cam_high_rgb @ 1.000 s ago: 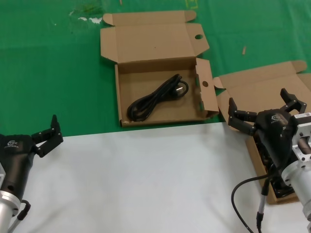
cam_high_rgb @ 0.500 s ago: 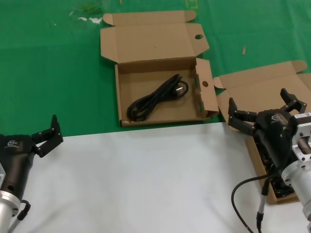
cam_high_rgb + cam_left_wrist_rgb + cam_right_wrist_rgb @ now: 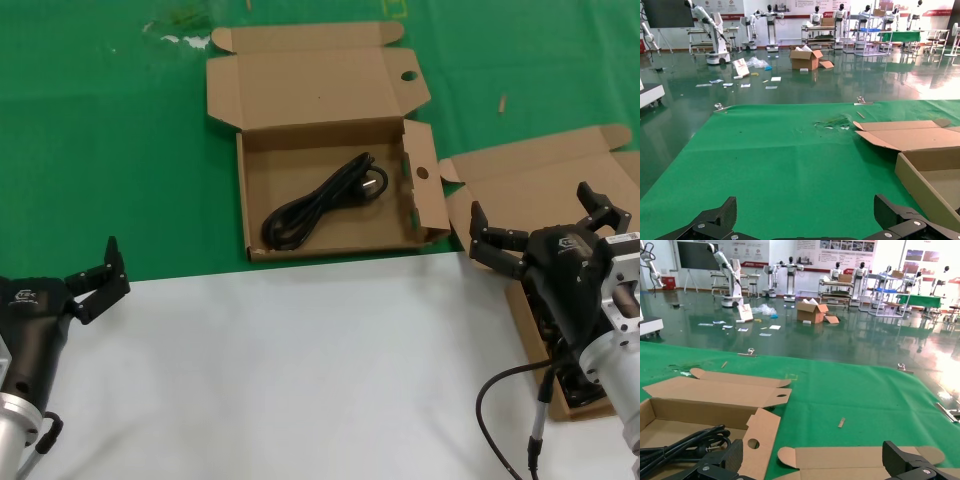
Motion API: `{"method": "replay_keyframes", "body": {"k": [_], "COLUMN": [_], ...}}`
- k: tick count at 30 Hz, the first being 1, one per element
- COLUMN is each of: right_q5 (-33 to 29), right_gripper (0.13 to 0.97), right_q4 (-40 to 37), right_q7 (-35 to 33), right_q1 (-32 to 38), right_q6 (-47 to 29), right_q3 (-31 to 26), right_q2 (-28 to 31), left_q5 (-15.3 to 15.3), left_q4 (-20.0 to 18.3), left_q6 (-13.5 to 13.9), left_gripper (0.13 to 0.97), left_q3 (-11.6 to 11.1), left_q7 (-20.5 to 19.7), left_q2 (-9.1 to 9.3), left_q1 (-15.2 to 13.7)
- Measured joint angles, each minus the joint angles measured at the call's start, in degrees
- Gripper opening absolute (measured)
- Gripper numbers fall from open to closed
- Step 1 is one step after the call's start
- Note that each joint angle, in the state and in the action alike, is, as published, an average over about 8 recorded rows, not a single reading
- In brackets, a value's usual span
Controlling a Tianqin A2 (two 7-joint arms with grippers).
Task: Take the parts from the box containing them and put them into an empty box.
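Note:
One black power cable lies looped inside the wide cardboard box with finger holes, seen too in the right wrist view as the cable beside the box's holed flap. The angled box sits at the right edge with its lid open. My right gripper hovers over it, open and holding nothing. Dark cables show in that box, mostly hidden under my right arm. My left gripper is parked open at the left, over the edge of the green mat.
A green mat covers the far half of the table and a white surface the near half. A black cord hangs from my right arm. Small scraps lie on the mat.

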Motion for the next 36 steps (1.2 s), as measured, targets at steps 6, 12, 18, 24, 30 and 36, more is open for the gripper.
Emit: {"method": "replay_keyframes", "body": {"k": [6, 12, 18, 24, 30, 36], "right_q5": [0.0, 0.0, 0.0, 0.0, 0.0, 0.0], "right_gripper": [0.966, 0.966, 0.966, 0.966, 0.966, 0.966], "right_q4": [0.0, 0.0, 0.0, 0.0, 0.0, 0.0], "right_q7": [0.0, 0.0, 0.0, 0.0, 0.0, 0.0], "right_q1": [0.0, 0.0, 0.0, 0.0, 0.0, 0.0], "right_q6": [0.0, 0.0, 0.0, 0.0, 0.0, 0.0], "right_q3": [0.0, 0.0, 0.0, 0.0, 0.0, 0.0], "right_q2": [0.0, 0.0, 0.0, 0.0, 0.0, 0.0], "left_q5": [0.0, 0.0, 0.0, 0.0, 0.0, 0.0], "left_q4": [0.0, 0.0, 0.0, 0.0, 0.0, 0.0], "left_q6": [0.0, 0.0, 0.0, 0.0, 0.0, 0.0], "left_gripper": [0.966, 0.966, 0.966, 0.966, 0.966, 0.966], "left_q3": [0.0, 0.0, 0.0, 0.0, 0.0, 0.0], "left_q7": [0.0, 0.0, 0.0, 0.0, 0.0, 0.0], "left_q2": [0.00, 0.00, 0.00, 0.00, 0.00, 0.00], "left_q1": [0.0, 0.0, 0.0, 0.0, 0.0, 0.0]}}
